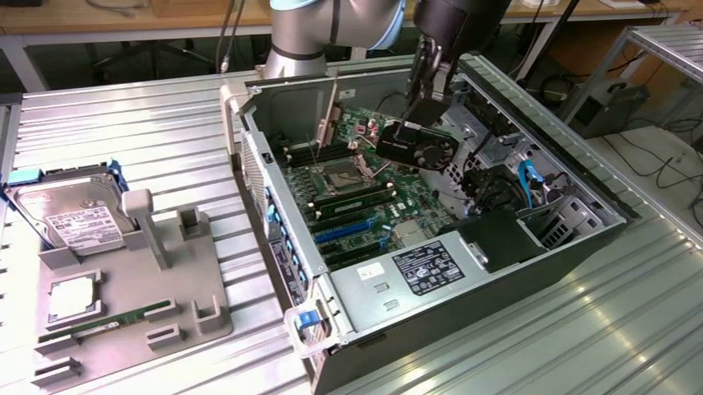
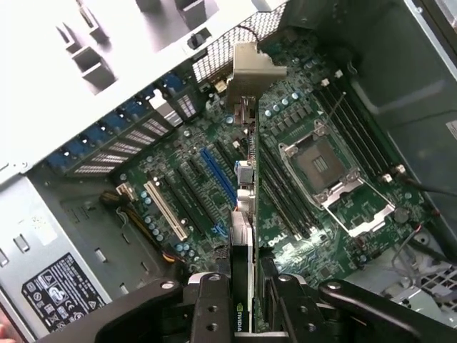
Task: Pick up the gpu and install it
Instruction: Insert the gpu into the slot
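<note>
The tool (image 1: 426,111) is clamped on the gpu (image 1: 420,144), gripping it by its top edge. The card hangs in the air inside the open computer case (image 1: 462,329), which lies on its side toward the exterior view's right edge of the desk (image 1: 132,123). It is above the motherboard (image 1: 363,197) and touches nothing below.

I judge the pickup done and the carry to the slot in hand. The wrist view looks down the card's edge with a finger (image 2: 214,300) on each side. The silvery bracket (image 2: 253,68) points toward the case's perforated rear wall.

Seating it would call for the card's lower edge to be lined up along the blue slot (image 2: 218,175) and the bracket to meet the rear openings, then a straight push down.

A bank of memory slots sits just beside that line. A cable bundle (image 1: 505,189) crowds the card's far end, and the power supply (image 1: 429,267) is well apart. Near the desk's left edge in the exterior view, a grey tray (image 1: 209,321) holds a hard drive (image 1: 72,218) and a memory stick (image 1: 110,321).
</note>
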`<action>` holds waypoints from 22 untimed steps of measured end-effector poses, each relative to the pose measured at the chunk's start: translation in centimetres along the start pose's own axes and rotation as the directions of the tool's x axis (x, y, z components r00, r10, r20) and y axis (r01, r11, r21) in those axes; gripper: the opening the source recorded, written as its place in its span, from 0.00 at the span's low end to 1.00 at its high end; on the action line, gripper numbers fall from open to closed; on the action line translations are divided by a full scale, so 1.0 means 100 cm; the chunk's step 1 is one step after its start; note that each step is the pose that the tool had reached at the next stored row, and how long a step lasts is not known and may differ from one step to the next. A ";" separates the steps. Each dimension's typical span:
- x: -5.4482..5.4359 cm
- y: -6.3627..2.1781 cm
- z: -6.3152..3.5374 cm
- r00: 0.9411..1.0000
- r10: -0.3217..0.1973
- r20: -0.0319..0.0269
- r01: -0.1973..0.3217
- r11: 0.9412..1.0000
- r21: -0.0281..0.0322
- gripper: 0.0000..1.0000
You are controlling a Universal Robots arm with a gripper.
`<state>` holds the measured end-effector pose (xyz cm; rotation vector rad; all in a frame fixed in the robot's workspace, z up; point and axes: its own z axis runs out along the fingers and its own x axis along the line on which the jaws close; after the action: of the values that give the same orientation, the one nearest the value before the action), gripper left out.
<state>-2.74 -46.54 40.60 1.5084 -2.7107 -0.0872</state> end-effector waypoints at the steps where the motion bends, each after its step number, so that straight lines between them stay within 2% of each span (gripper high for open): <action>1: 0.000 0.0000 0.0003 1.000 -0.016 -0.001 0.016 1.000 0.000 0.26; 4: 0.000 -0.0001 0.0019 0.996 -0.085 -0.006 0.085 0.996 0.001 0.26; 8: 0.000 -0.0003 0.0038 0.986 -0.167 -0.011 0.167 0.986 0.001 0.26; 10: 0.000 -0.0003 0.0050 0.975 -0.220 -0.014 0.220 0.976 0.001 0.26; 13: 0.000 -0.0004 0.0063 0.962 -0.273 -0.018 0.273 0.962 0.001 0.26; 15: 0.000 -0.0005 0.0077 0.942 -0.335 -0.022 0.335 0.942 0.001 0.26; 16: 0.000 -0.0005 0.0081 0.937 -0.350 -0.023 0.350 0.937 0.001 0.26; 18: 0.000 -0.0006 0.0088 0.929 -0.370 -0.023 0.370 0.929 0.002 0.26; 22: 0.000 -0.0004 0.0111 0.917 -0.398 -0.019 0.398 0.917 0.006 0.26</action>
<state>-2.79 -46.53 39.49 2.0300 -2.3488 -0.0710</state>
